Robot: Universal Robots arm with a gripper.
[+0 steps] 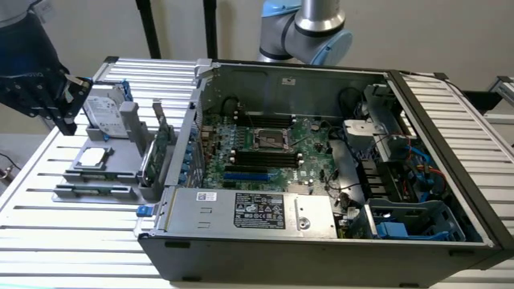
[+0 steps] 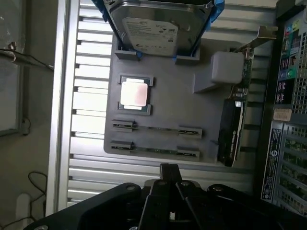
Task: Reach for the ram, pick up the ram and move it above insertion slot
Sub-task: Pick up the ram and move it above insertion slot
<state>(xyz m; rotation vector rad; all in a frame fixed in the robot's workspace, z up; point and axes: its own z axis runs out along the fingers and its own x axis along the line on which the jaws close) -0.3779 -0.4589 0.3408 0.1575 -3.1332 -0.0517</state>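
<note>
The black gripper hangs over the slatted metal desk with its jaws pressed together, pinching nothing. The ram, a long thin green stick, stands on its long edge in the grey plastic holder. It sits in the slot nearest to the jaws, at the holder's end far from the silver hard drive. A second similar stick lies parallel just behind it. The ram's long axis runs along that holder edge, crosswise to the way the gripper points. The drive's white label and the labels on the open dark computer case are too small to read.
</note>
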